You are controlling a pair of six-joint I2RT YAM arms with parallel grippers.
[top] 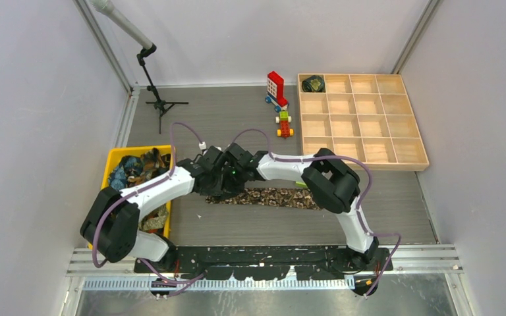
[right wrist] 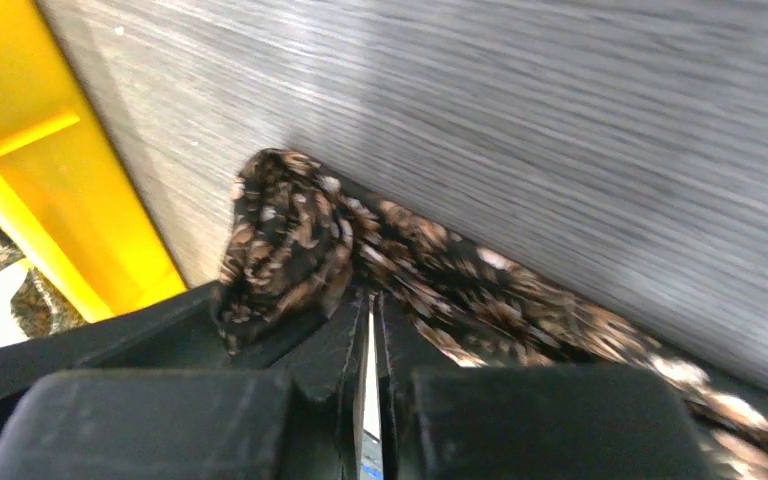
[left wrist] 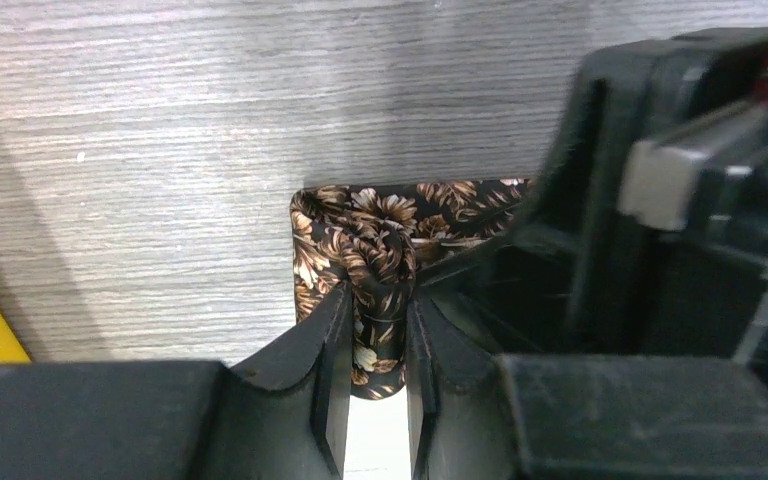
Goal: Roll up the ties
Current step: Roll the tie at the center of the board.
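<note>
A brown-tan-black patterned tie (top: 270,196) lies flat across the table in front of the arms, its left end under both grippers. My left gripper (top: 219,179) is shut on a raised fold at that end of the tie (left wrist: 360,225), with the fabric pinched between its fingers (left wrist: 335,330). My right gripper (top: 232,176) is right beside it, jaws almost together, tips empty just over the tie, beside its bunched end. One rolled dark tie (top: 313,83) sits in the wooden tray's far left compartment.
A yellow bin (top: 115,157) holding several loose ties stands left of the arms, and also shows in the right wrist view (right wrist: 60,170). The wooden grid tray (top: 362,162) is at the back right. Toy bricks (top: 275,89) and a microphone stand (top: 158,102) are at the back.
</note>
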